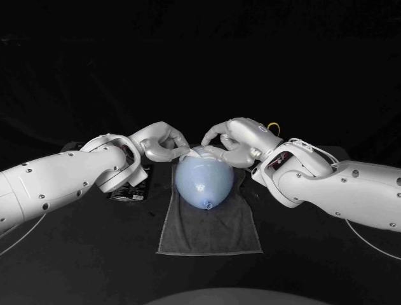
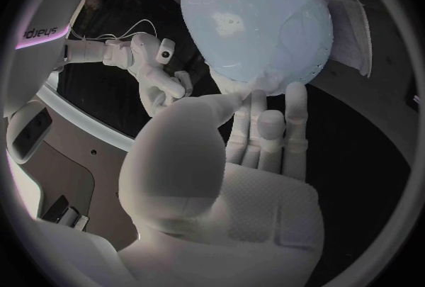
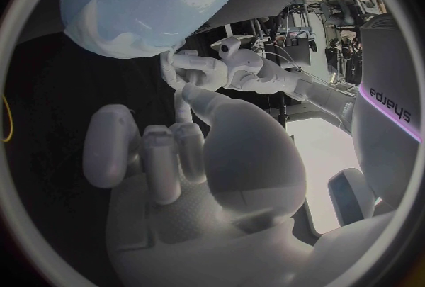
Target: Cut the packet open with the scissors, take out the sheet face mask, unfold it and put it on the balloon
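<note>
The balloon (image 1: 204, 181) is lying on a grey towel (image 1: 210, 235) at the centre of the bench (image 1: 72, 267), with its knot pointing to 6 o'clock. The sheet face mask (image 1: 200, 154) is covering its 12 o'clock end.

The left hand (image 1: 164, 146) is reaching in from 10 o'clock, its curled fingers (image 2: 265, 124) pinching the mask's edge. The right hand (image 1: 229, 141) is arching over from 1 o'clock, one fingertip resting on the mask. Whether the right hand is grasping the sheet cannot be told.

Looks like a robotics lab: black table (image 1: 63, 267) (black curtain (image 1: 200, 57) behind).
</note>
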You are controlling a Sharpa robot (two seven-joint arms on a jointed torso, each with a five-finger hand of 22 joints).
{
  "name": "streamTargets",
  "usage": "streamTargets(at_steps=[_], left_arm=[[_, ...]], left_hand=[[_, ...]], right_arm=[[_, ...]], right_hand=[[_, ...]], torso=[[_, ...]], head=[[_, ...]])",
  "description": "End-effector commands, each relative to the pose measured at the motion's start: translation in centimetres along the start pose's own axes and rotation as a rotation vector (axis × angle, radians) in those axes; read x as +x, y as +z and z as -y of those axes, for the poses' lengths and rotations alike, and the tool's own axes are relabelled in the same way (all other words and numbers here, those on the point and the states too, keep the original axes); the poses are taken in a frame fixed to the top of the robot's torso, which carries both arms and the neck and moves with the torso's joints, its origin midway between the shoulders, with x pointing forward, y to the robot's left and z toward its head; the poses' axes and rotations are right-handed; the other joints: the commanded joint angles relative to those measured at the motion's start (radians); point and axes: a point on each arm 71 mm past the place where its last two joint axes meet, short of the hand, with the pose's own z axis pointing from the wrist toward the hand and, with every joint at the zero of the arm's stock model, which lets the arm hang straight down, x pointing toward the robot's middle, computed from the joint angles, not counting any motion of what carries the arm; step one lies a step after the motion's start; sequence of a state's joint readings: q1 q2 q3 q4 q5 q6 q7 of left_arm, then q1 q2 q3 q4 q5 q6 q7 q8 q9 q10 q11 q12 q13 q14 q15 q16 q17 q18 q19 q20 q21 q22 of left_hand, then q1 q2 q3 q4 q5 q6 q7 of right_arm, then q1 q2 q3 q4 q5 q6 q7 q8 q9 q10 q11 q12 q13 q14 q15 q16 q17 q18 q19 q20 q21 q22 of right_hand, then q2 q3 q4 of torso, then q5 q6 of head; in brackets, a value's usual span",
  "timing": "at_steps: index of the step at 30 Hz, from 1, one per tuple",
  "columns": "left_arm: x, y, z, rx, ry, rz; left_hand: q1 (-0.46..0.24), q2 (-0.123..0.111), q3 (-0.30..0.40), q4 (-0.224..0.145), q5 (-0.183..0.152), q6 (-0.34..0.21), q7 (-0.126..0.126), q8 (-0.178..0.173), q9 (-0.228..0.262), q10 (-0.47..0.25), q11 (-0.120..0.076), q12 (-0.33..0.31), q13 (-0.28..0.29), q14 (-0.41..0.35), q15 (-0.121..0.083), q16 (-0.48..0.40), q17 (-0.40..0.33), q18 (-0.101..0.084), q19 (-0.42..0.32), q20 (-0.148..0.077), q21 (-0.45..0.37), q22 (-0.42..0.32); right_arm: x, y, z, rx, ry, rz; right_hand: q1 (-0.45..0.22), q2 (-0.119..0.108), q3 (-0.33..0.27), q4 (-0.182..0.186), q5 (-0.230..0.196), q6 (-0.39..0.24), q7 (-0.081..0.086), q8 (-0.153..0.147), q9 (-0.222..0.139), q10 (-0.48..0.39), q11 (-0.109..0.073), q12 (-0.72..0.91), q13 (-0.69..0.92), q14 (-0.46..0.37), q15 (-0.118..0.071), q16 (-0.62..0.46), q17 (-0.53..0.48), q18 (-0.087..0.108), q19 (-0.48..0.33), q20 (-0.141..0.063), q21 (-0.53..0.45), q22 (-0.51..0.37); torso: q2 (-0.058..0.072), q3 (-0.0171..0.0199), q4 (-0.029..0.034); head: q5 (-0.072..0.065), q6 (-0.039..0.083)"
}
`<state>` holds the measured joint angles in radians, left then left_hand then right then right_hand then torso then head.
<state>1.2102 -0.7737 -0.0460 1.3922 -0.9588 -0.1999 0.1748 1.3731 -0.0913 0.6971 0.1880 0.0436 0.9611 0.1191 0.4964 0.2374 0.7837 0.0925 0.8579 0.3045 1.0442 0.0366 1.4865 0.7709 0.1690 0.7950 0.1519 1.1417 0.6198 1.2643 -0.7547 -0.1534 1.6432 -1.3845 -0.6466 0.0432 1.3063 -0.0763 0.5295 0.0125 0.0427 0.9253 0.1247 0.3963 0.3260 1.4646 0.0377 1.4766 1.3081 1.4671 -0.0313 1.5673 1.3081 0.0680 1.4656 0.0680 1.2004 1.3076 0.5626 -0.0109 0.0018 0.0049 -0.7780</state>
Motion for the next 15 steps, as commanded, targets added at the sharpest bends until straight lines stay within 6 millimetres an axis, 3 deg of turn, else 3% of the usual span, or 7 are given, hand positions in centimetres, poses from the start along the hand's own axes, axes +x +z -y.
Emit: streamTargets(at_steps=[1, 5, 15], left_arm=[[-0.7, 0.2, -0.3, -0.08, -0.136, 0.01], [-1.5, 0.3, -0.4, -0.115, -0.194, 0.02], [-2.1, 0.5, -0.6, -0.187, -0.258, -0.047]], left_hand=[[-0.04, -0.012, 0.056, -0.031, 0.005, 0.007, -0.011, 0.033, 0.125, 0.007, -0.009, 0.014, 0.003, 0.032, -0.004, 0.017, 0.036, 0.015, 0.004, -0.01, 0.016, 0.008], [-0.101, -0.024, 0.117, -0.081, 0.005, 0.006, -0.014, 0.043, 0.154, 0.011, -0.013, 0.029, 0.005, 0.05, -0.007, 0.03, 0.055, 0.015, 0.002, -0.014, 0.033, 0.018], [-0.176, -0.046, 0.209, -0.176, 0.006, 0.017, -0.018, 0.047, 0.188, 0.031, -0.024, 0.06, 0.006, 0.057, -0.018, 0.041, 0.048, 0.015, -0.007, -0.023, 0.064, 0.035]], right_arm=[[-0.1, 0.1, 0.2, 0.038, -0.018, 0.022], [0.1, 0.4, 0.3, 0.055, -0.022, 0.015], [0.6, 1.1, 0.5, 0.088, -0.032, -0.001]], right_hand=[[-0.003, -0.012, -0.005, -0.004, 0.006, 0.006, 0.0, -0.001, 0.0, 0.027, 0.006, -0.002, 0.168, 0.104, 0.007, 0.003, 0.263, -0.001, -0.003, 0.007, -0.002, 0.173], [-0.003, -0.012, -0.005, -0.005, 0.006, 0.007, 0.0, -0.001, 0.0, 0.027, 0.006, -0.002, 0.168, 0.104, 0.007, 0.003, 0.263, -0.001, -0.003, 0.007, -0.003, 0.172], [-0.008, -0.018, -0.008, -0.003, 0.006, 0.011, -0.001, 0.0, 0.0, 0.026, 0.006, -0.003, 0.167, 0.104, 0.006, 0.003, 0.263, 0.0, -0.004, 0.007, -0.008, 0.171]], torso=[[0.0, -0.0011, 0.0003], [0.0, -0.0012, 0.0013], [0.0, -0.0019, 0.001]], head=[[0.001, 0.0], [0.003, 0.002], [0.005, 0.002]])
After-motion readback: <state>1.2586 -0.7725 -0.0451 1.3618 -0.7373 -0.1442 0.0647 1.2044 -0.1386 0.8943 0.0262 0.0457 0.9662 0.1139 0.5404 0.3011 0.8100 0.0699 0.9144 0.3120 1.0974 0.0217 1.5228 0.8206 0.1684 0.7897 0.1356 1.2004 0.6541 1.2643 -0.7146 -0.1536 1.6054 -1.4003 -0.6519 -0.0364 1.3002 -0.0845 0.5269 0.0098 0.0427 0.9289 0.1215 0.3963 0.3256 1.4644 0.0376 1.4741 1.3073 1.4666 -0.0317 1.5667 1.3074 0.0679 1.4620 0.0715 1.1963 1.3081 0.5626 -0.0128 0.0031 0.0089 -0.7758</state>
